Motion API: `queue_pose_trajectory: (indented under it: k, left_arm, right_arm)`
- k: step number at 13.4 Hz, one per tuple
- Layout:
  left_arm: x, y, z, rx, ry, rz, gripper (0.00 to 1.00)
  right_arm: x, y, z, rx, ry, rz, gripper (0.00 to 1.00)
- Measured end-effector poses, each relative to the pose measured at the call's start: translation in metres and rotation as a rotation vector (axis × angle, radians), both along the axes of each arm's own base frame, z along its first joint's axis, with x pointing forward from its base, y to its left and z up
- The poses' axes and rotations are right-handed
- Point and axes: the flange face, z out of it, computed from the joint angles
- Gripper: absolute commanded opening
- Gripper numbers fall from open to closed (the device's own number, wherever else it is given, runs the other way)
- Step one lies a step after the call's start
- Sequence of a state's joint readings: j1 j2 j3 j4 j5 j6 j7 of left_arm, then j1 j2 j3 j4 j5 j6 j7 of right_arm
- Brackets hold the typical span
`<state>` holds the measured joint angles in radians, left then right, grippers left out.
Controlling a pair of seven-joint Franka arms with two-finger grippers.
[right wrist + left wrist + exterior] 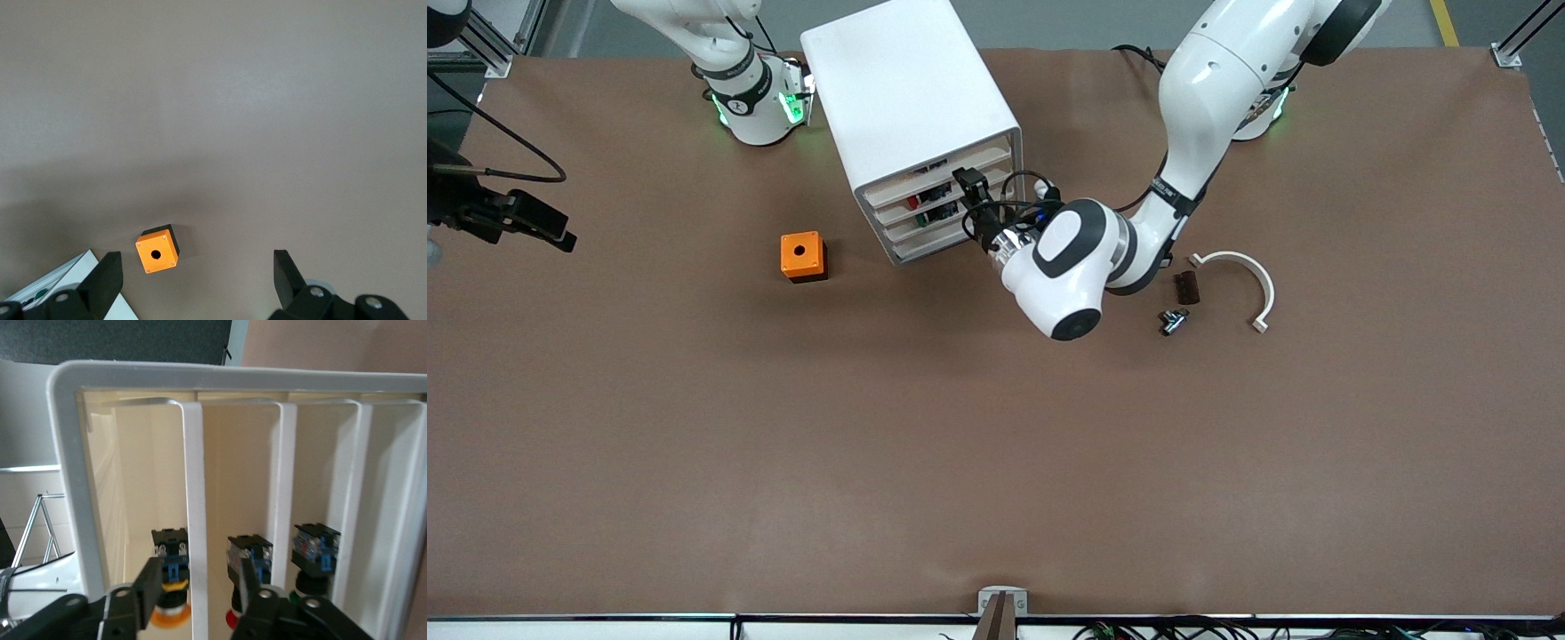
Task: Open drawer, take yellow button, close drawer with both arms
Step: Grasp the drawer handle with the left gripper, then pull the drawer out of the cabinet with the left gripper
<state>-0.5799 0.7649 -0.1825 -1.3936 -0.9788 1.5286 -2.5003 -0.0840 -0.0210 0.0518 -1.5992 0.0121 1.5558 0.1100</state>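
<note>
The white cabinet stands near the robots' bases, its four drawers closed. The top drawer shows in the left wrist view as the outermost compartment, its white front strip upright. The orange-capped button lies inside it. My left gripper is at the cabinet front, open, one finger on each side of that strip without gripping it. My right gripper is open and empty, high over the table; the orange cube lies below it. It shows in the front view.
The orange cube with a hole sits beside the cabinet toward the right arm's end. Red-capped and green-capped buttons lie in lower drawers. A white curved piece, a dark block and a small metal part lie toward the left arm's end.
</note>
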Motion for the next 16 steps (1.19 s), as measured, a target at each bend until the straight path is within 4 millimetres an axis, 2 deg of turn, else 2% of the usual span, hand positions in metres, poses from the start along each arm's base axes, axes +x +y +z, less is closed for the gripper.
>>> queue_pose_trajectory:
  k: [2,5,9,11,14,16]
  left_arm:
    - [-0.01,-0.008,-0.002,0.003,0.004,-0.019,0.29]
    - [-0.02,-0.014,-0.012,0.013,0.018,-0.036,0.01]
    - [-0.015,-0.01,-0.015,0.01,0.035,-0.026,0.01]
    - [0.011,0.01,-0.012,0.001,0.024,0.02,0.01]
    - [0.075,0.065,-0.002,-0.066,-0.045,0.115,0.01]
    - [0.103,0.09,0.002,-0.109,-0.104,0.163,0.02]
  right_arm:
    - [0.0,0.001,0.0,0.0,-0.001,0.001,1.0]
    - [0.0,0.002,0.0,0.0,-0.001,0.004,1.0]
    - [0.0,0.003,0.0,0.008,-0.002,0.003,1.0]
    - [0.0,0.003,0.0,0.009,-0.003,0.003,1.0]
    - [0.0,0.003,0.001,0.01,-0.003,0.003,1.0]
    - [0.0,0.003,0.001,0.01,-0.004,0.003,1.0]
